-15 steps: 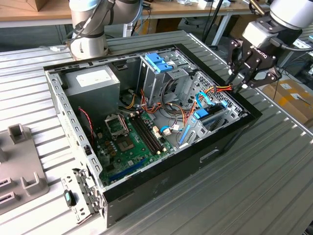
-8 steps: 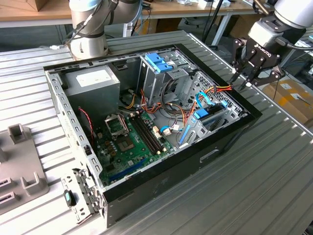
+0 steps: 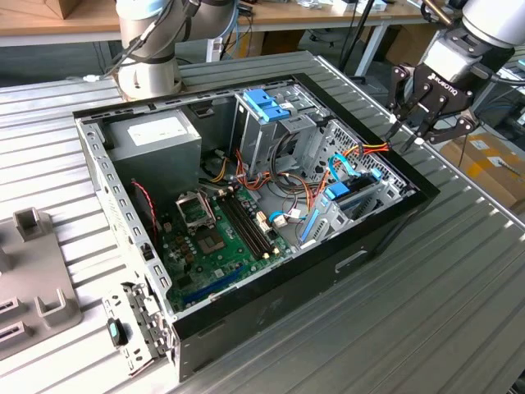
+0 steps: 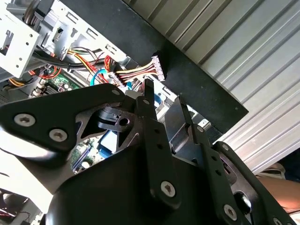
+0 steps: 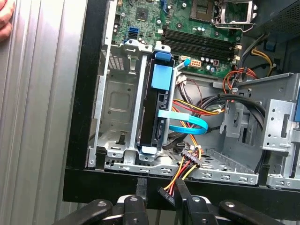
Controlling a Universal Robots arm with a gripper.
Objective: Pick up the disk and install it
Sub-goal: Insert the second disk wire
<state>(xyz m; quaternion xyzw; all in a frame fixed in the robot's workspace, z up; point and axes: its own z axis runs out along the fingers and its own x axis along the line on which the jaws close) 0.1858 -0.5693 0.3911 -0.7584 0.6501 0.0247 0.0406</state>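
the disk [image 5: 157,105] already sits on edge in the drive bay [image 5: 117,98] of the open computer case [image 3: 123,238] — blue carrier tab up, ribbon cable [image 5: 187,124] beside it. the gripper [image 3: 418,123] hangs above the case edge near that bay, fingers [image 5: 140,190] narrowly parted and empty. judging by this, installation looks unfinished; the power cable's connectors still hang loose.

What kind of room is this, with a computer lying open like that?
Probably a robotics lab or workshop. An opened computer case lies on a ribbed metal table, a robot arm is mounted beside it, and wooden desks stand behind.
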